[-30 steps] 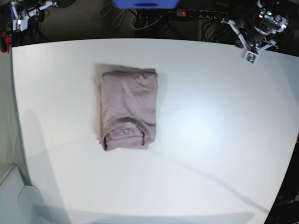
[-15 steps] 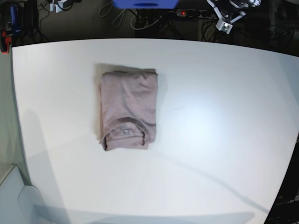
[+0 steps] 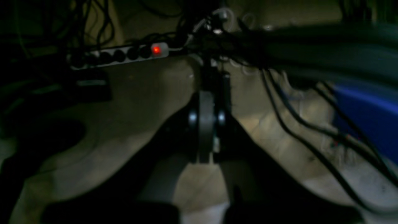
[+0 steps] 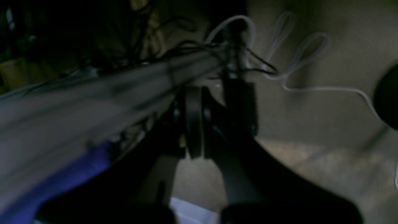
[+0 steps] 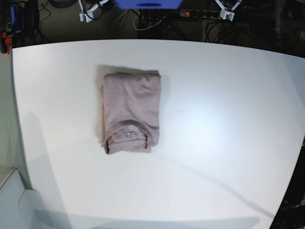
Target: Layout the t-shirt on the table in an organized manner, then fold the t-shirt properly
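Folded t-shirt (image 5: 130, 112) (neckline visible) on table (image 5: 214, 119).

T-shirt (image 5: 129, 112) folded, on table (image 5: 214, 119), left of centre in base view. Neckline toward near edge. Power strip (image 5: 198, 14) on floor behind table.

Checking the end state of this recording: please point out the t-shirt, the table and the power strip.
t-shirt (image 5: 131, 112): base view, middle of the folded bundle.
table (image 5: 224, 133): base view, bare white top beside the shirt.
power strip (image 3: 119, 55): left wrist view, its grey body beside the red light.
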You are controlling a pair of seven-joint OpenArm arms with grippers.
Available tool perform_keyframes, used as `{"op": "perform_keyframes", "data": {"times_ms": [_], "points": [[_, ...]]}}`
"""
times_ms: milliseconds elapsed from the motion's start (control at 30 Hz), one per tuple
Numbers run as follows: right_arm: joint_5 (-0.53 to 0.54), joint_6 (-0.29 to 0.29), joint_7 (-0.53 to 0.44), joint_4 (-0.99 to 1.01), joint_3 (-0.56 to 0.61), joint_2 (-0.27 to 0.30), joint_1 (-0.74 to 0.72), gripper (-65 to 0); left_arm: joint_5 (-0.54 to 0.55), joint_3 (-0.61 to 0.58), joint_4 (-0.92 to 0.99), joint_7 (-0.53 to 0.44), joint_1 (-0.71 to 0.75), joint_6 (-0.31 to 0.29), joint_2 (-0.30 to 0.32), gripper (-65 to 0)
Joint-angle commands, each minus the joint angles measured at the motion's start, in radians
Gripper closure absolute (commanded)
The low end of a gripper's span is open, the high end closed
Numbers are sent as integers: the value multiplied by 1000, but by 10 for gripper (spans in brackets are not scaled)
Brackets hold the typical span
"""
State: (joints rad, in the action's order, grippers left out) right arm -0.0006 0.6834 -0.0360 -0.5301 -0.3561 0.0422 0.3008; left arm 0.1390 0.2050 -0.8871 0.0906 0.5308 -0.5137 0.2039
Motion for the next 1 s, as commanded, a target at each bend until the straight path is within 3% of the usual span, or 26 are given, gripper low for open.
{"op": "perform_keyframes", "data": {"times_ms": [0, 133, 200, 300, 467, 533, 600, 733, 833, 967], "points": [[1, 15, -6, 29, 18, 8, -18, 0, 3, 0, 78, -42, -13, -7, 7, -1], [1, 3, -55, 186, 70, 8, -114, 0, 3, -5, 441, -176, -185, -7, 7, -1], [1, -107, -143, 255, 102, 8, -139, 0, 3, -5, 613, -193, -283, -7, 7, -1], [0, -302, -255, 313, 150, 6, -148, 0, 1, -11, 702, -211, -357, -7, -1, -1], [0, -661, -301, 325, 248, 5, -148, 0, -37, -109, 711, -170, -430, 11, -25, 0], [0, -781, -301, 325, 251, 3, -148, 0, -48, -109, 711, -125, -446, 69, -47, 0], [0, -859, -301, 322, 251, 2, -148, 0, -57, -117, 711, -122, -449, 149, -60, 0], [0, -956, -302, 325, 248, -11, -157, 0, -117, -123, 710, -122, -469, 255, -94, 0], [0, -957, -302, 327, 249, -17, -153, 0, -120, -114, 711, -121, -470, 313, -99, 0], [0, -956, -302, 327, 259, -20, -159, 0, -117, -112, 711, -124, -473, 335, -102, 0]]}}
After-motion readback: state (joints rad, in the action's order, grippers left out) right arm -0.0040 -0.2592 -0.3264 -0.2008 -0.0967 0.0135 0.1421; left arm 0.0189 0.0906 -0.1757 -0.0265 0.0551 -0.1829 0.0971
